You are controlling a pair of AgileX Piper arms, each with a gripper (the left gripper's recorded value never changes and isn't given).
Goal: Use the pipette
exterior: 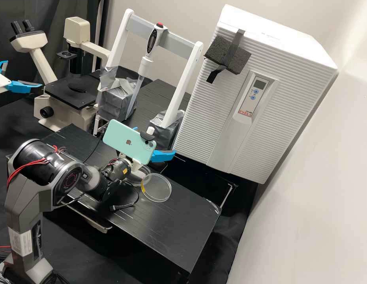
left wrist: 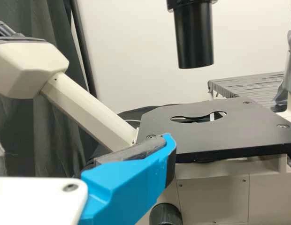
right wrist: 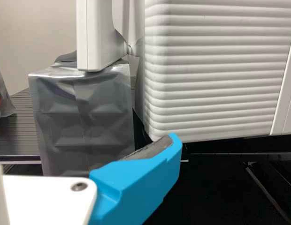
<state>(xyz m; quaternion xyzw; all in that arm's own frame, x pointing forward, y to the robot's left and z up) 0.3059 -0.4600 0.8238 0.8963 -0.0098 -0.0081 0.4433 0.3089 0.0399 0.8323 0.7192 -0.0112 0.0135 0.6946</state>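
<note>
High view: clear petri dish [exterior: 156,187] on black platform [exterior: 183,225] beside right gripper [exterior: 165,154]; left gripper [exterior: 25,85] by microscope [exterior: 65,103]; both grips indiscernible.

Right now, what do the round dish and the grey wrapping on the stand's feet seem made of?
Round dish: clear glass or plastic, glossy; the black platform shows through it.
Grey wrapping: likely tape or foil, dull sheen, with creases and overlapping strips.
</note>
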